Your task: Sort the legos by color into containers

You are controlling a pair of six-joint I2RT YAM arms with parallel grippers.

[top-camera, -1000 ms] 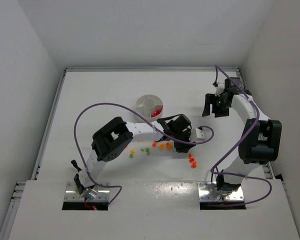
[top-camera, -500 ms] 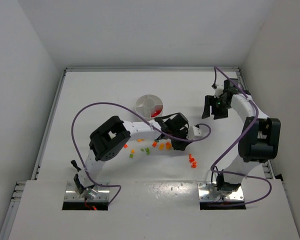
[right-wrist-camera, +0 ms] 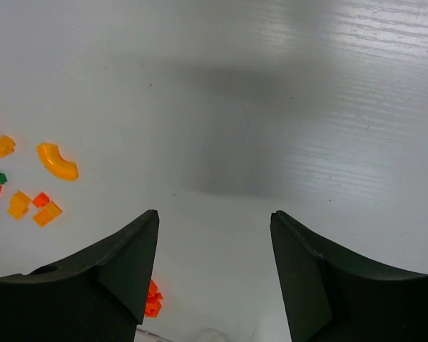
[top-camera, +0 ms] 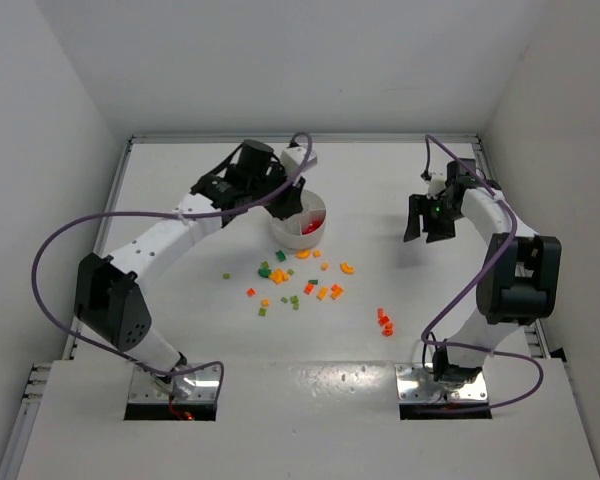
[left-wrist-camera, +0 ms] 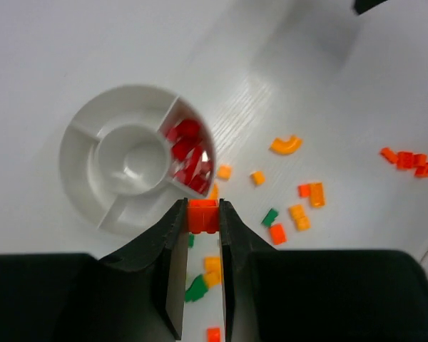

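Note:
My left gripper [top-camera: 287, 203] hangs over the near rim of the round white dish [top-camera: 300, 240], shut on a red-orange brick [left-wrist-camera: 202, 215] pinched at its fingertips. In the left wrist view the dish [left-wrist-camera: 78, 178] lies just beyond the held brick, and one wedge holds several red bricks [left-wrist-camera: 189, 153]; its central cup and other wedges look bare. Loose orange, green and red legos [top-camera: 292, 284] lie scattered on the table below the dish. My right gripper [top-camera: 427, 218] hovers open over bare table at the right, nothing between its fingers [right-wrist-camera: 132, 256].
A curved orange piece [top-camera: 348, 267] lies right of the scatter, and a small red cluster [top-camera: 384, 321] sits apart near the right arm's base. Purple cables loop from both arms. Walls close in the table at the back and both sides.
My left arm has swung up and left from the scattered bricks to the dish, carrying the red-orange brick. The right gripper has barely shifted.

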